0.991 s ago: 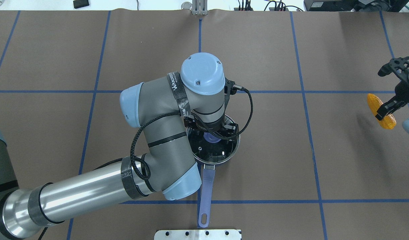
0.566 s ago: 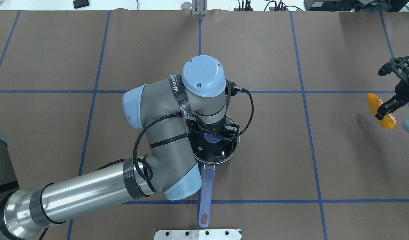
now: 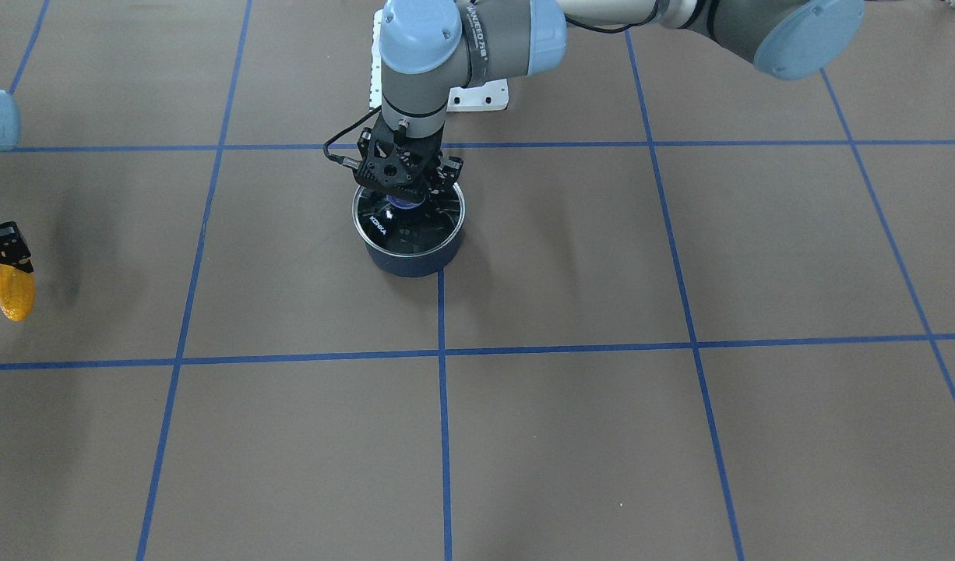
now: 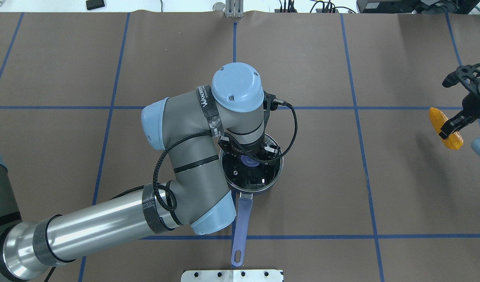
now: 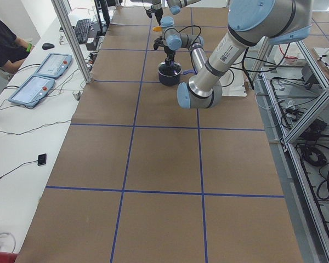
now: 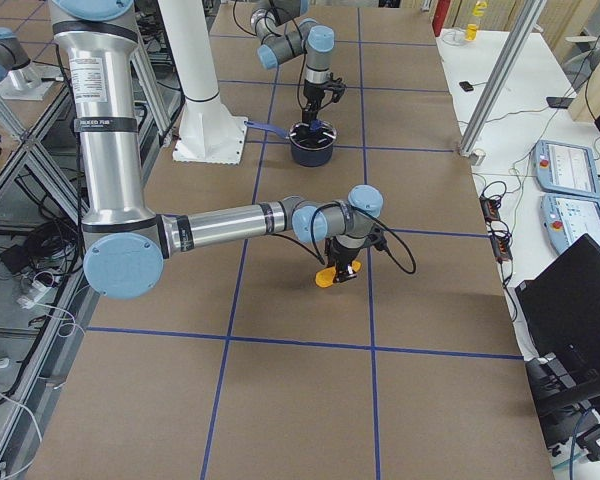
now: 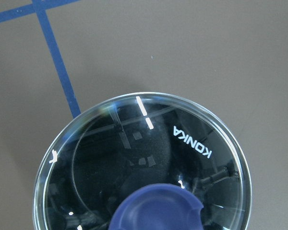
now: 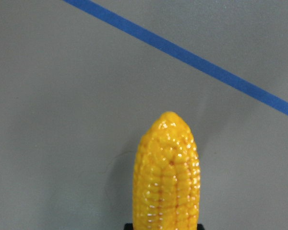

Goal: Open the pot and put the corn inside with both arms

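The dark navy pot point(image 4: 278, 177) stands mid-table with its purple-blue handle point(image 4: 240, 223) pointing at the robot's base. Its glass lid point(image 7: 144, 153) with the blue knob point(image 7: 156, 211) sits on it. My left gripper point(image 4: 248, 156) is straight above the pot and shut on the knob; it also shows in the front-facing view point(image 3: 403, 195). My right gripper point(image 4: 448, 127) is at the far right, shut on the orange-yellow corn point(image 4: 435, 116). It holds the corn a little above the table, as the right side view shows point(image 6: 325, 276). The right wrist view shows the corn's tip point(image 8: 167, 167).
Brown table cover with a blue tape grid point(image 4: 353, 107). A metal base plate point(image 4: 232, 275) lies at the near edge, just past the handle's end. Control pendants point(image 5: 35, 79) and a seated person are on the side bench.
The left arm swayed slightly right and back, and the pot's handle end swung a little left. The right gripper moved the corn slightly toward the table's far side.
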Controlling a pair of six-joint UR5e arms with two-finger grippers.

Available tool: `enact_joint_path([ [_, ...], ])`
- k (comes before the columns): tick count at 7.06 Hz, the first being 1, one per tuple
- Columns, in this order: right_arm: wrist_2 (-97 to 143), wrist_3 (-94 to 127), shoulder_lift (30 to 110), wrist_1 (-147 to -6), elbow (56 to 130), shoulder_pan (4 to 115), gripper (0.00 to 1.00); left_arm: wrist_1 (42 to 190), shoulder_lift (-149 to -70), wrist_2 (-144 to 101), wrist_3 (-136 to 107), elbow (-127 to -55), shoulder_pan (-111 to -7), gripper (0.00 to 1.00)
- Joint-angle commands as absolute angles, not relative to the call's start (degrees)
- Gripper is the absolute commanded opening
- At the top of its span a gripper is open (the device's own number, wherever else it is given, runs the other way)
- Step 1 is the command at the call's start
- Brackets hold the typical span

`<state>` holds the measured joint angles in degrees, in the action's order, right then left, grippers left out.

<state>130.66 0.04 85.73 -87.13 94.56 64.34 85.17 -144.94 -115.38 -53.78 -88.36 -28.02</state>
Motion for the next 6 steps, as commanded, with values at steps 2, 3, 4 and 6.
enact_joint_path([
  [2,132.01,6.73,78.26,-95.75,100.25,61.81,0.27,84.99,-143.8,-117.75,-53.0,-91.31,-32.5,0.56],
  [3,132.01,13.03,74.57,-98.24,102.98,58.31,0.27,85.08,-141.0,-119.95,-52.04,-93.49,-35.13,0.56],
  [4,132.01,20.84,70.18,-98.17,103.36,54.1,0.27,84.99,-138.02,-120.84,-47.94,-95.43,-37.59,0.56],
  [6,131.23,33.52,62.0,-97.91,103.1,46.7,0.27,85.17,-132.48,-125.04,-39.86,-96.59,-44.09,0.56],
])
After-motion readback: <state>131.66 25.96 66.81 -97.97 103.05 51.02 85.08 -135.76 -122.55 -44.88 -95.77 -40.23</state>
